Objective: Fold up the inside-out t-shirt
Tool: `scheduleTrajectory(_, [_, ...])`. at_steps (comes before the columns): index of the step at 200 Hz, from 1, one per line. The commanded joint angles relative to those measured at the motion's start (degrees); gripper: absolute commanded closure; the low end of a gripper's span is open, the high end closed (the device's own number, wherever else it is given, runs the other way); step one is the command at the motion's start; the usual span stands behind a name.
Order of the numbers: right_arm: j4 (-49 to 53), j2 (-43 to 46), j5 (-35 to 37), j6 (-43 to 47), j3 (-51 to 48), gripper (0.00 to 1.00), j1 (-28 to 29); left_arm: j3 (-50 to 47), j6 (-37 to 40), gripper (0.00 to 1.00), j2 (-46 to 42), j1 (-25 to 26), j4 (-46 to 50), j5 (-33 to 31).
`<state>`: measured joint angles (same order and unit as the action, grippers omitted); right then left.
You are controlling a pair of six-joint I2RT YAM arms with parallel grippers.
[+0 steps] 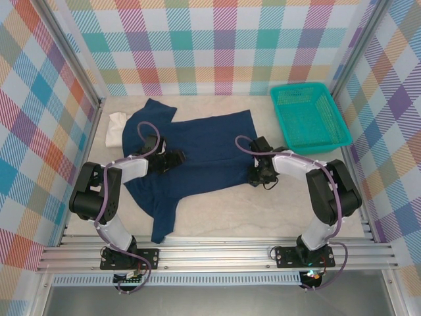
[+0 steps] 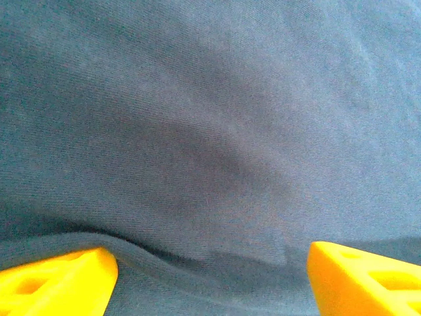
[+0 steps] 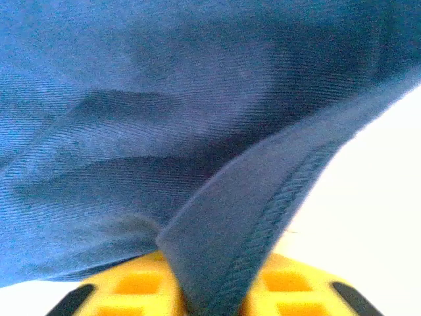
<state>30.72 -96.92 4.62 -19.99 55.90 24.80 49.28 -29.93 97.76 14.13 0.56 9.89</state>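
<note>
The inside-out t-shirt (image 1: 204, 148), dark navy, lies spread across the pale table, one sleeve toward the back left and one toward the near edge. My left gripper (image 1: 172, 159) rests on its left part. In the left wrist view that gripper (image 2: 210, 286) stands open, yellow fingers (image 2: 52, 283) wide apart, a low ridge of the cloth (image 2: 210, 131) running between them. My right gripper (image 1: 258, 174) is at the shirt's right edge. The right wrist view shows this gripper (image 3: 214, 299) shut on the stitched hem (image 3: 263, 217), which rises from between the yellow pads.
A teal mesh basket (image 1: 309, 115) stands at the back right. A white folded cloth (image 1: 117, 128) lies at the back left, partly under the shirt's sleeve. Checked walls close off three sides. Bare table (image 1: 296, 210) lies near the right arm.
</note>
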Motion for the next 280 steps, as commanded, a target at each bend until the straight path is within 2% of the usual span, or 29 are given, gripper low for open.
scheduleTrajectory(1, [4.78, 1.64, 4.20, 1.50, 1.10, 0.88, -3.09, -3.24, 1.66, 0.22, 2.55, 0.38, 4.28, -2.09])
scheduleTrajectory(40, [12.12, 5.78, 13.02, 4.01, 2.75, 0.89, -4.71, -4.88, 2.74, 0.22, 2.80, 0.28, 4.91, -4.18])
scheduleTrajectory(78, [17.14, 7.54, 20.95, 5.30, 4.33, 0.83, -6.09, -5.50, 2.84, 0.22, 1.99, 0.28, 5.17, -4.47])
scheduleTrajectory(100, [18.47, 7.58, 23.87, 5.49, 5.33, 0.76, -6.78, -5.39, 2.93, 0.22, 2.12, 0.28, 5.10, -4.18])
scheduleTrajectory(119, [16.29, 9.11, 16.79, 4.94, 4.48, 0.68, -6.12, -5.27, 3.06, 0.22, 2.23, 0.28, 5.02, -4.00])
scheduleTrajectory(141, [9.49, 12.11, 5.36, 1.90, 0.37, 0.50, -3.56, -5.32, 3.04, 0.22, 2.24, 0.28, 4.82, -4.07])
scheduleTrajectory(153, [4.95, 12.55, -0.59, -1.18, -2.26, 0.44, -3.44, -5.26, 3.05, 0.22, 2.26, 0.33, 4.80, -3.98])
scheduleTrajectory(183, [-0.75, 9.32, -2.96, -5.18, -4.52, 0.38, -3.42, -5.08, 3.22, 0.22, 2.50, 0.28, 4.76, -3.68])
scheduleTrajectory(209, [-1.24, 5.97, 1.03, -6.48, -3.61, 0.40, -4.13, -5.12, 3.37, 0.22, 2.43, 0.29, 4.67, -3.59])
scheduleTrajectory(227, [-3.85, 5.30, -0.33, -7.78, -4.55, 0.47, -4.98, -5.25, 3.30, 0.22, 2.25, 0.29, 4.63, -3.64])
scheduleTrajectory(280, [-4.00, 4.91, 1.14, -7.39, -6.01, 0.81, -7.88, -5.37, 3.49, 0.21, 2.15, 0.31, 4.58, -3.69])
